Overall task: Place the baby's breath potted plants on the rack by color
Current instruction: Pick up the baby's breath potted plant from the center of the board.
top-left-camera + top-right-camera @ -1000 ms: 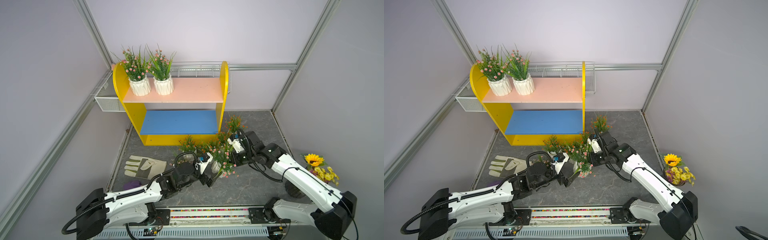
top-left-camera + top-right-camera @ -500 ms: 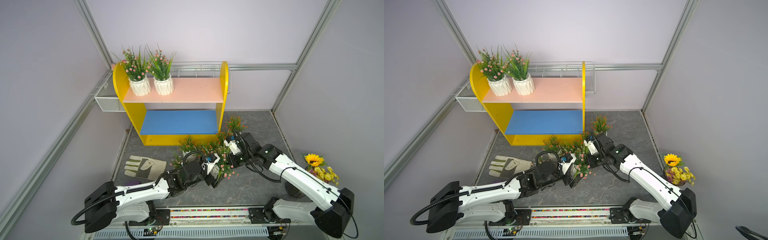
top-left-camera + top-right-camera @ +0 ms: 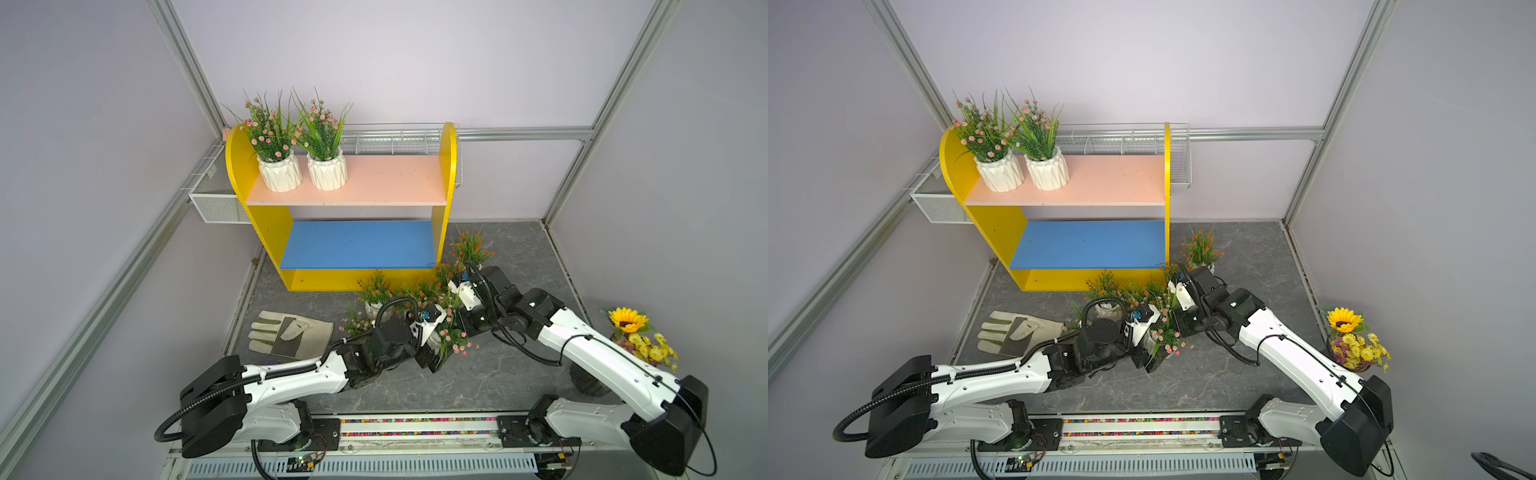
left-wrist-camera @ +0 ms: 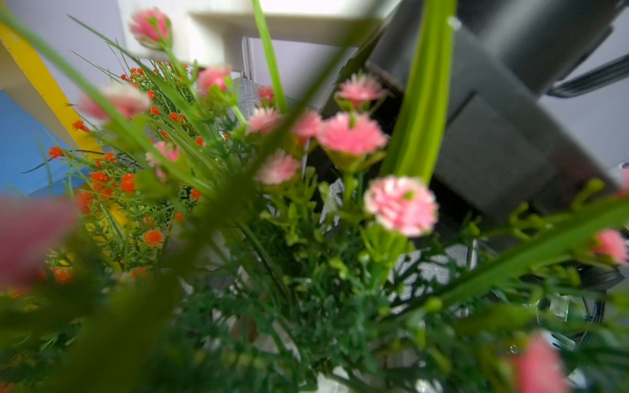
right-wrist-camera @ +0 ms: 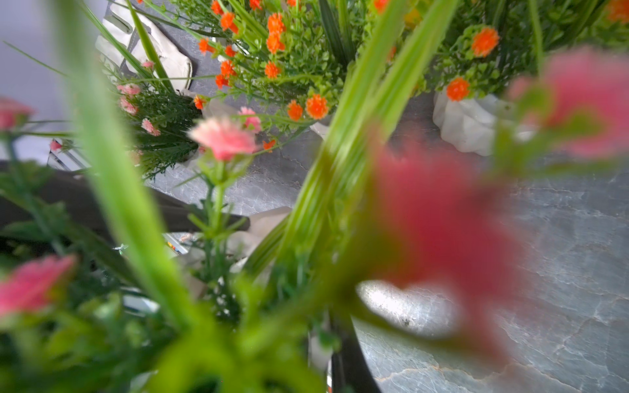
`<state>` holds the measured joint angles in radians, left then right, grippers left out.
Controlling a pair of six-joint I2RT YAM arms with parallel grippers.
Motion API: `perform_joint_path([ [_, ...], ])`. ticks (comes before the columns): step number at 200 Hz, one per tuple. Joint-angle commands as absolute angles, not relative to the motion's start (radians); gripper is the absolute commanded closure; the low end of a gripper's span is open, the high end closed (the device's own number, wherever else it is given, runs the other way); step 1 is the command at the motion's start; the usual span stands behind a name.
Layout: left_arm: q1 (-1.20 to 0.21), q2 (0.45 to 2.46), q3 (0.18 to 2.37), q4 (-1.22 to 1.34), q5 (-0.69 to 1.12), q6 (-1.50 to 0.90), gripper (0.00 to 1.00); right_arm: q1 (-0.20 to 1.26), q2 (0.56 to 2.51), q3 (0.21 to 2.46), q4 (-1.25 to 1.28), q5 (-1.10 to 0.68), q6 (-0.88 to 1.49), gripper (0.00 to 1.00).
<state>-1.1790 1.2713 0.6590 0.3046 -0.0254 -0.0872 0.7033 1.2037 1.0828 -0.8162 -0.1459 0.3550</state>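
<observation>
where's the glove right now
In both top views the glove lies flat on the tabletop on the left side, in front of the rack, just left of the clustered potted plants.

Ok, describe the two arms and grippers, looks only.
Both match. The left arm and right arm have glossy white shells with black joints and bulky black ends near the base. A black corrugated hose loops along the left arm, and thinner black cables loop beside the right. Each wrist carries a white camera block. The left gripper and right gripper are black.
</observation>
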Motion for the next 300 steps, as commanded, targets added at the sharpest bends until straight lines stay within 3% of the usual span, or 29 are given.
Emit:
perform_joint_path([
  [1,-1.188,1.29,0.69,0.268,-0.014,-0.08,0.03,0.714,1.187,1.106,-0.768,-0.173,0.367,0.92],
  [122,-1.188,1.322,0.739,0.193,-0.035,-0.077,0.09,0.718,1.177,1.103,-0.755,-0.202,0.374,0.92],
  [158,-1.188,1.339,0.756,0.179,-0.031,-0.077,0.23,0.719,1.169,1.1,-0.75,-0.206,0.376,0.92],
  [183,-1.188,1.322,0.751,0.176,-0.037,-0.079,0.48,0.719,1.164,1.09,-0.744,-0.206,0.376,0.92],
  [197,-1.188,1.308,0.744,0.178,-0.046,-0.076,0.56,0.718,1.161,1.083,-0.741,-0.203,0.376,0.92],
  [239,-1.189,1.294,0.754,0.14,-0.112,-0.105,0.66,0.697,1.136,1.043,-0.708,-0.189,0.39,0.83],
  [300,-1.188,1.287,0.77,0.109,-0.183,-0.133,0.73,0.64,1.079,0.996,-0.702,-0.181,0.404,0.79],
])
